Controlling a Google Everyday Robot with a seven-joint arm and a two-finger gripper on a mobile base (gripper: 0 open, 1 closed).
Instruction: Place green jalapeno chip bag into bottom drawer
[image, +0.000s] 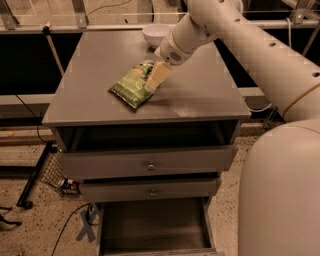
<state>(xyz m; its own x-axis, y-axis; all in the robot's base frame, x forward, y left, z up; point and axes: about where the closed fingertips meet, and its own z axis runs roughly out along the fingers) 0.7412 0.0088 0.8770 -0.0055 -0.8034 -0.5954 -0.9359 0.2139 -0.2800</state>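
Note:
The green jalapeno chip bag (130, 86) lies flat on the grey cabinet top (205, 95), left of centre. My gripper (156, 78) reaches down from the upper right on the white arm, and its pale tip rests at the bag's right edge, overlapping it. The bottom drawer (155, 226) is pulled out at the foot of the cabinet, with its dark floor showing and nothing in it.
A white bowl (156, 34) stands at the back edge of the cabinet top, behind the gripper. The top drawer (100, 162) is pulled partly out, and the middle drawer (115, 190) sits below it. My arm's white body (280, 190) fills the right side. Cables and a wire rack lie on the floor at left.

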